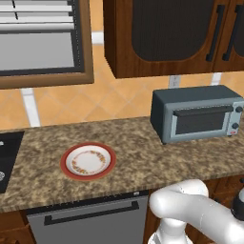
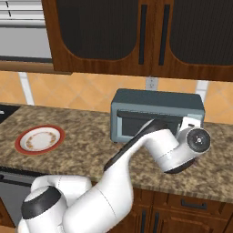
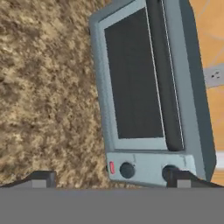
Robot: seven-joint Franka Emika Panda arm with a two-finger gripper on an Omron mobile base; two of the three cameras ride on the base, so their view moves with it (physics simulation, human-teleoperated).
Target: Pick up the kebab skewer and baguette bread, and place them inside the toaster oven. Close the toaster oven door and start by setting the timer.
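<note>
1. Round plate (image 1: 88, 161), red rim, white centre with floral ring, flat on counter left of centre; nothing on it.
2. Speckled brown granite counter (image 1: 138, 152) across full width.
3. Dark wood upper cabinets (image 2: 113, 36) with dark panels and black bar handles.
4. Orange tiled backsplash (image 1: 119, 100); white wall outlet (image 2: 151, 83) just under the cabinets.
5. Grey dishwasher front (image 1: 90, 221) with dark bar handle under counter edge.
6. Black cooktop edge (image 1: 7, 159) at far left.
7. Wood-framed window with blinds (image 1: 40, 38) upper left.
</note>
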